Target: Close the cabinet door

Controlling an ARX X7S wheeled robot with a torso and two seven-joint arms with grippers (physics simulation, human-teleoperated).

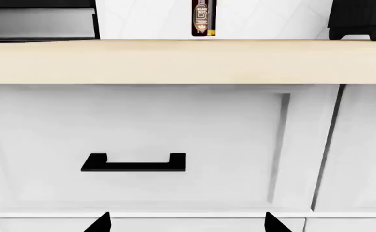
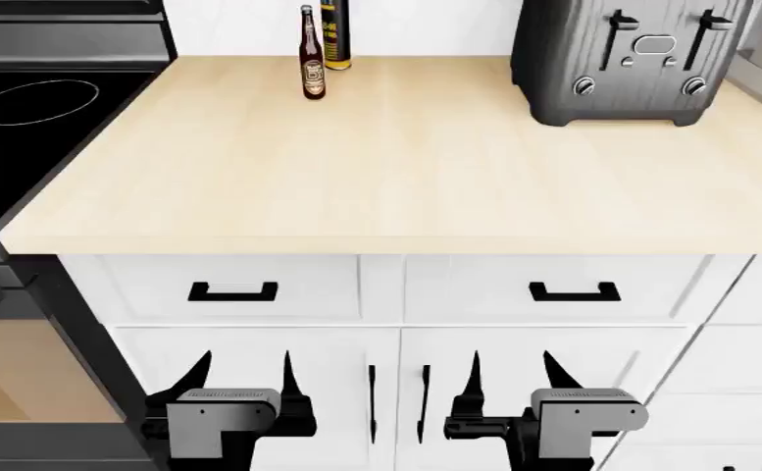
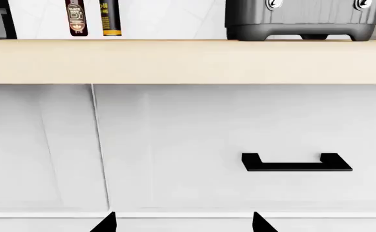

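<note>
Black left gripper (image 2: 240,378) and right gripper (image 2: 513,376) raised side by side, fingers spread, facing white cabinet doors (image 2: 394,392)

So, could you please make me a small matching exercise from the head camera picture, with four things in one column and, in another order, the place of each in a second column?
Things:
1. toaster
2. brown beer bottle
3. stove top
4. left gripper

Places:
A. left of the wooden counter
B. below the drawers, in front of the cabinet doors
C. back right of the counter
D. back of the counter, beside a yellow-labelled bottle

Pairs: 1-C, 2-D, 3-A, 4-B
</note>
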